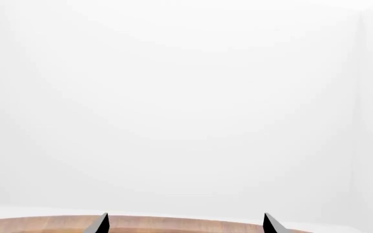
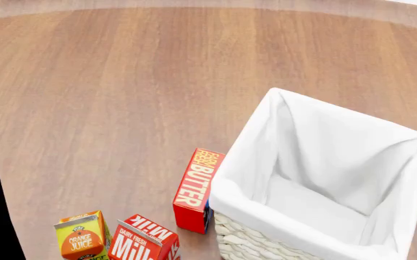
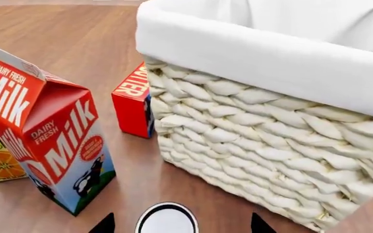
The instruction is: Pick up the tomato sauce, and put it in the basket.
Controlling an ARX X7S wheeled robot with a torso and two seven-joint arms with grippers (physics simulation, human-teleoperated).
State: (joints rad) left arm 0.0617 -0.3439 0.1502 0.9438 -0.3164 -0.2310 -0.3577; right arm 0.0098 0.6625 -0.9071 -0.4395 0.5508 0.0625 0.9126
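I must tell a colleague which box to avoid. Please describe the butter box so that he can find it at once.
Find the big wicker basket with the white cloth liner on the wooden table. The butter box lies flat right beside its wall. Unlike the milk carton and orange juice carton nearby, it is plain red with a flat top.

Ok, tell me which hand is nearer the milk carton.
The right hand. Its camera shows the milk carton close by, beside the basket. The left hand is raised, facing a white wall over the table edge, with no carton in its view.
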